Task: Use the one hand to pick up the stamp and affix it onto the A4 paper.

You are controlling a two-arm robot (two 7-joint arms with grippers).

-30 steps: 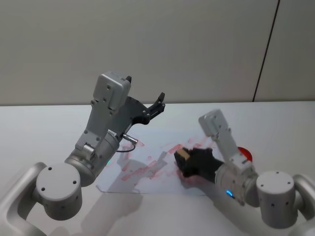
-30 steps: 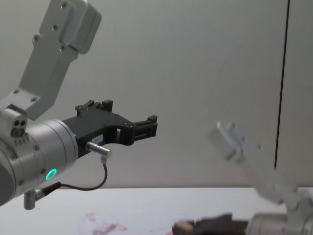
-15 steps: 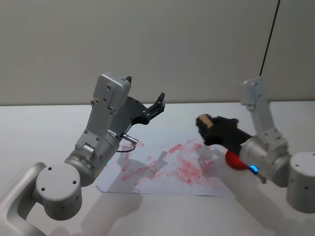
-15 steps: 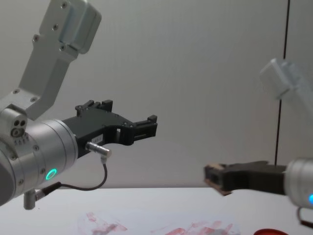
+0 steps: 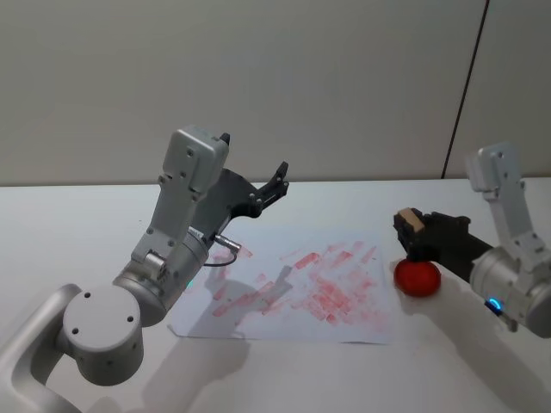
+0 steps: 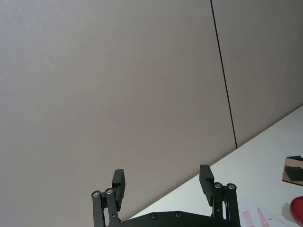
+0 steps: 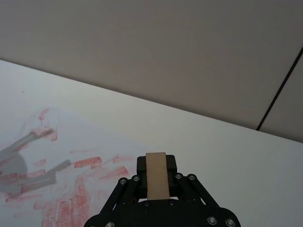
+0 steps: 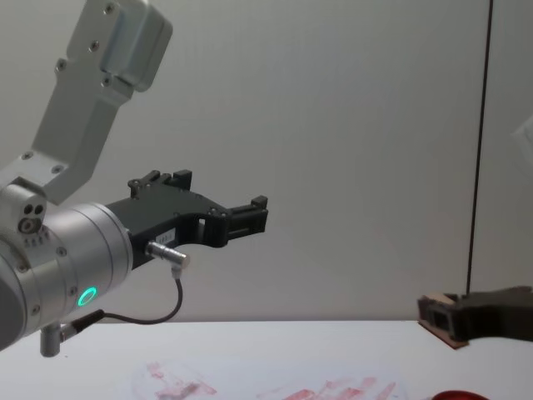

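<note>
light: even, soft | shadows: faint grey on A4 paper point(image 5: 301, 288) | blur: slight

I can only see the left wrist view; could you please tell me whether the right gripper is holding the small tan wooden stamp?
Observer: Yes, the right wrist view shows the black right gripper shut on the small tan wooden stamp.
Operator: Is it over the paper?
Observer: No. In the head view it hangs above the round red disc, beside the right edge of the red-inked white A4 paper.
Operator: Is it touching the disc?
Observer: No, the chest view shows a gap between them. The idle left gripper is raised above the table's left side.
</note>
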